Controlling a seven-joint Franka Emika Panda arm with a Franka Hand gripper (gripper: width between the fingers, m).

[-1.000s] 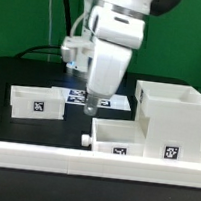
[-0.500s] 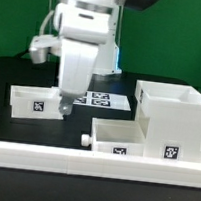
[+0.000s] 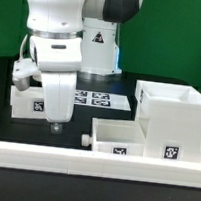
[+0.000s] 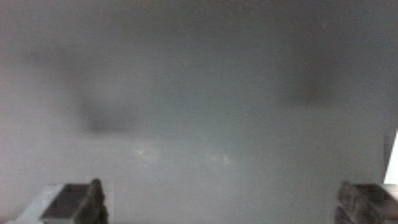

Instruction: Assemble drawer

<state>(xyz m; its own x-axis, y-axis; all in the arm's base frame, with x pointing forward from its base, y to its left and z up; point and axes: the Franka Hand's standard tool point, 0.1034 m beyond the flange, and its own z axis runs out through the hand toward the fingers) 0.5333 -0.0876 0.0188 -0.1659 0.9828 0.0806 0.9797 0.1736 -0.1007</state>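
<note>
Three white drawer parts show in the exterior view: the casing [image 3: 172,116] at that view's right, a knobbed tray [image 3: 120,139] at its left, and a second tray [image 3: 23,102] at that view's left, partly hidden by the gripper [image 3: 54,124] hanging low. All are likely light, stiff, slick plastic (pinch a thin wall). In the wrist view the fingers [image 4: 75,203] are spread wide and empty, with only blur beyond.

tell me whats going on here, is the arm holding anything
The Panda arm is partway through assembling a white drawer unit and holds nothing. Its gripper hangs low beside the small tray at the exterior view's left. The wrist view shows its fingers spread wide with nothing between them. The other tray, knob pointing to the exterior view's left, sits partly inside the casing. Neither tray is fully inside the casing yet.
</note>
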